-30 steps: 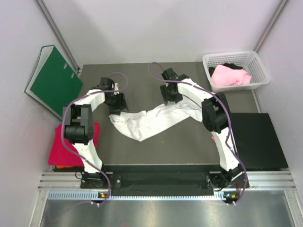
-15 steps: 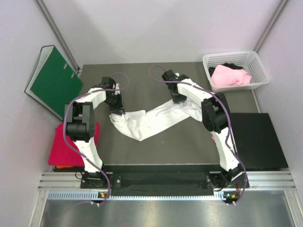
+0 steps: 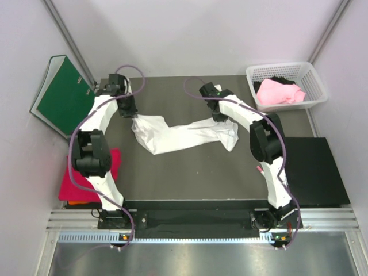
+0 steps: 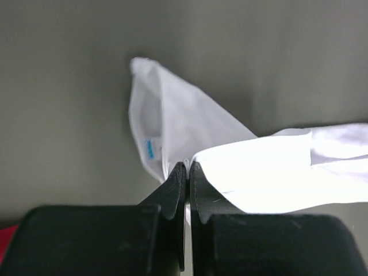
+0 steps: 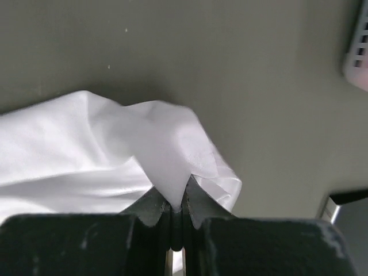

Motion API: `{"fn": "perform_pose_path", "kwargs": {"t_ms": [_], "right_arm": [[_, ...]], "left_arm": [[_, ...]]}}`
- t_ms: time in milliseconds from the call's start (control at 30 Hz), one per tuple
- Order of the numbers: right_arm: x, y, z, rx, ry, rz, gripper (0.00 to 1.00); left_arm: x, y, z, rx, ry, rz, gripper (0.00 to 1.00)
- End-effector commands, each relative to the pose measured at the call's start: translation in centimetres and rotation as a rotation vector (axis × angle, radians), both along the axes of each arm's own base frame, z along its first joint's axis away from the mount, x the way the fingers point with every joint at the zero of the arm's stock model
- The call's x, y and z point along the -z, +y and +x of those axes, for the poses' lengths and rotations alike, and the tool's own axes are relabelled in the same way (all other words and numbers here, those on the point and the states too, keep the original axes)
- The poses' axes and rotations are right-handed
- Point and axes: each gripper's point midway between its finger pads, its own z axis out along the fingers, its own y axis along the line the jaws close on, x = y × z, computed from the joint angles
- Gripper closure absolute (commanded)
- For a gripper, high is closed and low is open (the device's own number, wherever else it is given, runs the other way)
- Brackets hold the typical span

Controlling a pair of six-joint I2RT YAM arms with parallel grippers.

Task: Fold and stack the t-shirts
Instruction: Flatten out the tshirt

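The left end effector (image 4: 187,168) is pinching a thin fold of the white shirt (image 3: 184,135), and the right end effector (image 5: 172,198) is clamping another bunched edge. The shirt is sagging rope-like across the table (image 3: 190,172), from 9 o'clock to 3 o'clock. It is looking light, limp and prone to bunching, so corners are probably the best holds. Whether hem or sleeve is being held is unclear. The red shirt (image 3: 68,184) at 8 o'clock is lying partly behind the left arm.

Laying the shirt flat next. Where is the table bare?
Bare: the wide strip of table between the white shirt and the near edge, and the band behind it. Crowded: red shirt at left, basket far right.
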Motion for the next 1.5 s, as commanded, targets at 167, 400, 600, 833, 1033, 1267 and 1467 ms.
{"fn": "perform_pose_path", "kwargs": {"t_ms": [167, 400, 600, 833, 1033, 1267, 1467], "right_arm": [[-12.2, -5.0, 0.2, 0.166, -0.227, 0.451, 1.0], [-5.8, -10.1, -5.5, 0.299, -0.023, 0.553, 1.0], [-1.7, -10.8, -9.4, 0.31, 0.142, 0.565, 1.0], [0.0, -9.0, -8.7, 0.299, 0.198, 0.642, 1.0], [-0.3, -8.4, -6.5, 0.282, 0.2, 0.661, 1.0], [-0.1, -7.9, -5.5, 0.269, 0.204, 0.677, 1.0], [0.5, -7.6, -5.4, 0.265, 0.223, 0.692, 1.0]], "left_arm": [[-5.9, 3.1, -0.5, -0.09, -0.159, 0.074, 1.0], [-3.0, 1.9, -6.7, -0.067, -0.073, 0.02, 1.0], [-1.0, -0.4, -13.2, -0.005, 0.045, -0.088, 1.0], [1.5, -3.3, -19.8, 0.082, 0.232, -0.213, 1.0], [-0.6, -2.1, -16.5, 0.037, 0.107, -0.142, 0.01], [-1.4, -1.7, -8.5, -0.033, -0.068, -0.149, 0.01], [2.6, -3.8, -4.0, 0.012, 0.042, -0.257, 0.35]]}}
